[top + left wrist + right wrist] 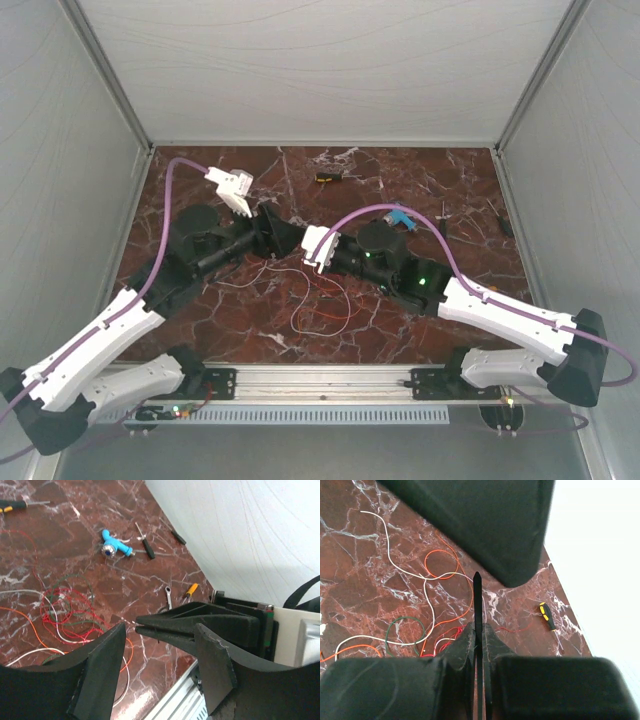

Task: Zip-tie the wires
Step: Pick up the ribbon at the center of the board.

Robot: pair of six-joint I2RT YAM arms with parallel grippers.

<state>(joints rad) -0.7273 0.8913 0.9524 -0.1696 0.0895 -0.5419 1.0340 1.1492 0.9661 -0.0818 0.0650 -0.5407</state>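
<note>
The zip tie (pixel 478 600) is a thin black strip standing straight up out of my right gripper (pixel 478 628), which is shut on it. My left gripper (pixel 160 628) is open, its two fingers either side of the right gripper's closed fingertips (pixel 170 625) without touching them. In the right wrist view one left finger (pixel 485 525) hangs just above the tip of the zip tie. The wires (pixel 315 300), thin white, red, orange and green strands, lie in loose loops on the marble table below both grippers (pixel 290 240); they also show as wires (pixel 65 610) and wires (pixel 427 590).
A blue fitting (pixel 115 546), a black screwdriver (pixel 146 547), a small wrench (pixel 169 594) and an orange-handled tool (pixel 190 589) lie toward the right wall. A black-and-yellow screwdriver (pixel 328 178) is at the back. White walls enclose the table; a metal rail (pixel 320 380) runs along the near edge.
</note>
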